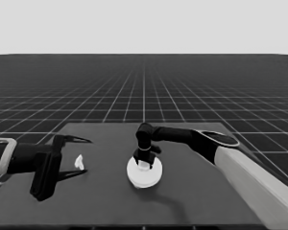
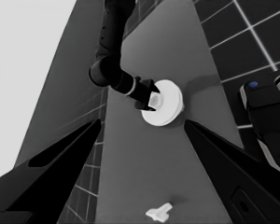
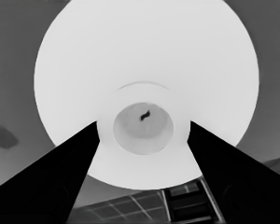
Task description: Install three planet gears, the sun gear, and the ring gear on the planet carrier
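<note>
The larger round part [image 1: 144,176] lies at the table's middle as a thick white stack [image 2: 168,105]. My right gripper [image 1: 144,163] comes down on it from above. In the right wrist view its two fingers press against both sides of the raised centre hub [image 3: 143,135], so the right gripper [image 3: 143,122] is shut on that hub. No toothed gears show, and the smaller round part is hidden beneath the larger one. My left gripper [image 1: 89,156] waits open over the table's left end, with nothing held.
A thin white piece [image 1: 79,163] lies on the table between the left gripper's fingers, not held; it also shows in the left wrist view [image 2: 158,212]. Dark machinery with blue lights [image 2: 266,121] stands past the table's edge.
</note>
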Controlling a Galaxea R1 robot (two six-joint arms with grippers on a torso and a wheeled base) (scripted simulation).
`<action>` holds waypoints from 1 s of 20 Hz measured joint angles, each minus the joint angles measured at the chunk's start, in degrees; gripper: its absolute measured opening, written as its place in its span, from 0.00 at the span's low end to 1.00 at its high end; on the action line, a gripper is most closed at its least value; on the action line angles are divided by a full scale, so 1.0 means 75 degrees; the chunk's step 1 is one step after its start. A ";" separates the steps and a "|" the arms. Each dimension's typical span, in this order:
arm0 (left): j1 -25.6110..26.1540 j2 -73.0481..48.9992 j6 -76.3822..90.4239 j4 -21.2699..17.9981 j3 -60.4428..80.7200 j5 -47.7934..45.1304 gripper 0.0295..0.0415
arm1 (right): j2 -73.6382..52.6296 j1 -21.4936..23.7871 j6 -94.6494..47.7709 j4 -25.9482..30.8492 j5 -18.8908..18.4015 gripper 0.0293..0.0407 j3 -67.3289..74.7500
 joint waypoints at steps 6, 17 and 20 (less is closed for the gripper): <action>0.0000 0.0000 0.0000 0.0000 0.0000 0.0000 0.75 | -0.0003 -0.0009 0.0400 -0.0002 -0.0001 0.49 -0.0002; 0.0000 0.0000 0.0000 0.0000 0.0000 0.0000 0.75 | -0.0001 -0.0007 0.1010 -0.0003 0.0000 0.80 -0.0002; 0.0000 0.0000 0.0000 0.0000 0.0000 0.0000 0.75 | -0.0001 -0.0006 0.1026 -0.0003 0.0000 0.81 -0.0002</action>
